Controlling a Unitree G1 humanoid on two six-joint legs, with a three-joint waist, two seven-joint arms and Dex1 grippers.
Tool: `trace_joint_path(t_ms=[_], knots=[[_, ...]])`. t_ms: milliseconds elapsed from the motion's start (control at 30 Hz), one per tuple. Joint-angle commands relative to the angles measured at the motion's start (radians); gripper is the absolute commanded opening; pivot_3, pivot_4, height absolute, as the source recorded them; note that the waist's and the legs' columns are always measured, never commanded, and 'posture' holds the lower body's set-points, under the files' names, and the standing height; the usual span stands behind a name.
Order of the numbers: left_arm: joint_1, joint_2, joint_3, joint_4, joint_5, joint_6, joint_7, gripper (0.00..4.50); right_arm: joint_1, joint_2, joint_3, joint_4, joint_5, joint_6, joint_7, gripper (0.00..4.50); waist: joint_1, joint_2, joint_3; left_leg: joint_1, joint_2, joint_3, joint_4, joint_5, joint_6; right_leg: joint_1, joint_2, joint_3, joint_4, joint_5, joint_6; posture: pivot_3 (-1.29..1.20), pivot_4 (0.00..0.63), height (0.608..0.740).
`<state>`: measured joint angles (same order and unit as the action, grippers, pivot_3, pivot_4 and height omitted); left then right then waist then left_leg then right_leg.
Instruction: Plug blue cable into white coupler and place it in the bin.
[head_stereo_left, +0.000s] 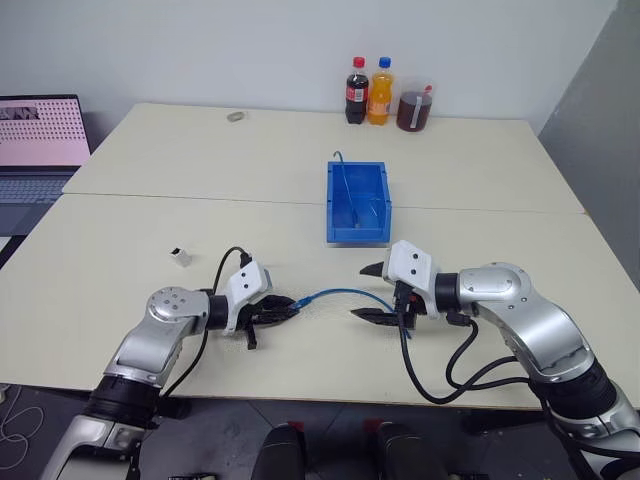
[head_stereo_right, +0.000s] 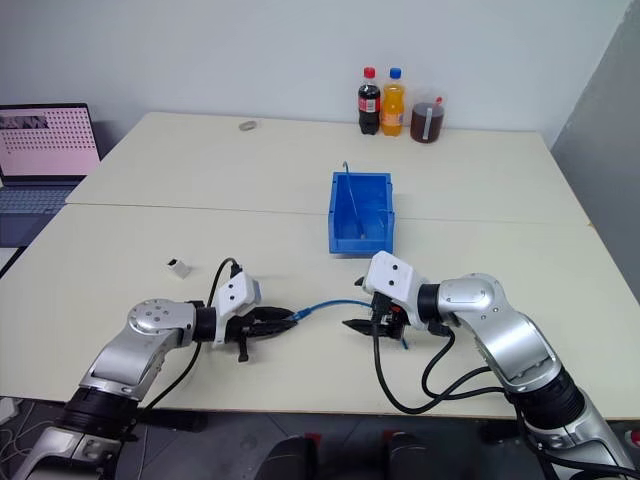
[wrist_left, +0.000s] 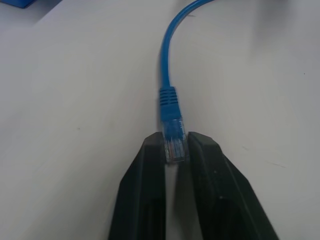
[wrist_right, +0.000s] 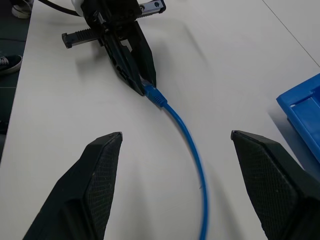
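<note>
The left gripper (wrist_left: 175, 150) is pinching the clear plug (wrist_left: 174, 142) of the cable (head_stereo_left: 340, 294), low in the middle of the head view, with only the plug's tip between the black fingers (wrist_left: 145, 190). From there the cable arcs rightward across the table (head_stereo_left: 150, 220) toward the right gripper (head_stereo_left: 374, 292), whose fingers (wrist_right: 100, 165) stand spread wide, holding nothing. The coupler (head_stereo_left: 180, 256) sits by itself at centre left, well apart from both grippers. The bin (head_stereo_left: 335, 215) stands at upper centre and already has a blue cable (head_stereo_left: 345, 185) leaning inside it. The grip looks like the weak point: so little of the plug is caught that it may twist or slip out once the cable's stiffness pulls on it during a lift. The fingers also cover the end that must enter the socket, so plugging would probably call for a handover or a regrip further back. The coupler is small and loose, so pushing against it without the other gripper bracing it would likely just slide it away.
</note>
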<state>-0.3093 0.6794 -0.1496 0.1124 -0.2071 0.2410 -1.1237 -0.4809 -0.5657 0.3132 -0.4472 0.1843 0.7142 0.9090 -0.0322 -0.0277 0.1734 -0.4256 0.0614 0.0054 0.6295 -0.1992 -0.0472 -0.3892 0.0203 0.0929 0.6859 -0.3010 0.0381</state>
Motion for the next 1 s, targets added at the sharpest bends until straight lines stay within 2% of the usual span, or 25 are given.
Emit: trace_joint_path(t_ms=[33,267,367,500,700,1000], knots=[[0.028,-0.021,-0.024,0.006,0.003,-0.015,-0.015,0.24,0.037,0.024,-0.054,-0.055,0.069,0.001,-0.017,3.72,0.000,0.000,0.000,0.000,0.000,0.000,0.000,0.000,0.000,0.000,0.000,0.000,0.000,0.000,0.000,0.00,0.150,0.740],[-0.012,-0.066,0.083,-0.097,-0.147,0.046,-0.009,0.24,0.213,0.059,-0.155,-0.180,0.214,0.062,-0.078,3.72,0.003,-0.001,0.001,-0.002,0.000,-0.001,0.000,0.000,0.000,0.000,-0.001,-0.002,-0.001,0.000,0.000,0.00,0.150,0.740],[-0.028,-0.058,0.110,-0.173,-0.233,0.138,-0.025,0.24,0.281,0.100,-0.194,-0.226,0.296,0.109,-0.121,3.72,0.001,-0.001,0.000,-0.002,0.000,-0.003,0.000,0.000,0.000,0.000,0.000,-0.002,0.000,0.000,0.001,0.00,0.150,0.740],[-0.057,-0.055,0.141,-0.255,-0.363,0.294,-0.027,0.24,0.327,0.163,-0.202,-0.223,0.321,0.083,-0.188,3.72,-0.003,-0.001,0.000,-0.001,0.001,-0.002,0.000,0.000,0.000,0.000,0.001,-0.002,0.001,-0.002,0.003,0.00,0.150,0.740],[-0.100,-0.058,0.162,-0.305,-0.488,0.448,-0.012,0.24,0.279,0.280,-0.284,-0.163,0.472,0.135,-0.264,3.72,-0.004,-0.001,0.001,0.000,0.001,-0.003,0.001,0.000,0.000,0.000,0.002,-0.001,0.002,-0.002,0.004,0.00,0.150,0.740],[-0.126,-0.069,0.168,-0.322,-0.536,0.508,0.019,0.24,0.193,0.333,-0.343,-0.108,0.649,0.202,-0.330,3.72,-0.003,-0.001,0.001,0.000,0.001,-0.003,0.000,0.000,0.000,0.000,0.002,-0.001,0.002,-0.002,0.004,0.00,0.150,0.740]])
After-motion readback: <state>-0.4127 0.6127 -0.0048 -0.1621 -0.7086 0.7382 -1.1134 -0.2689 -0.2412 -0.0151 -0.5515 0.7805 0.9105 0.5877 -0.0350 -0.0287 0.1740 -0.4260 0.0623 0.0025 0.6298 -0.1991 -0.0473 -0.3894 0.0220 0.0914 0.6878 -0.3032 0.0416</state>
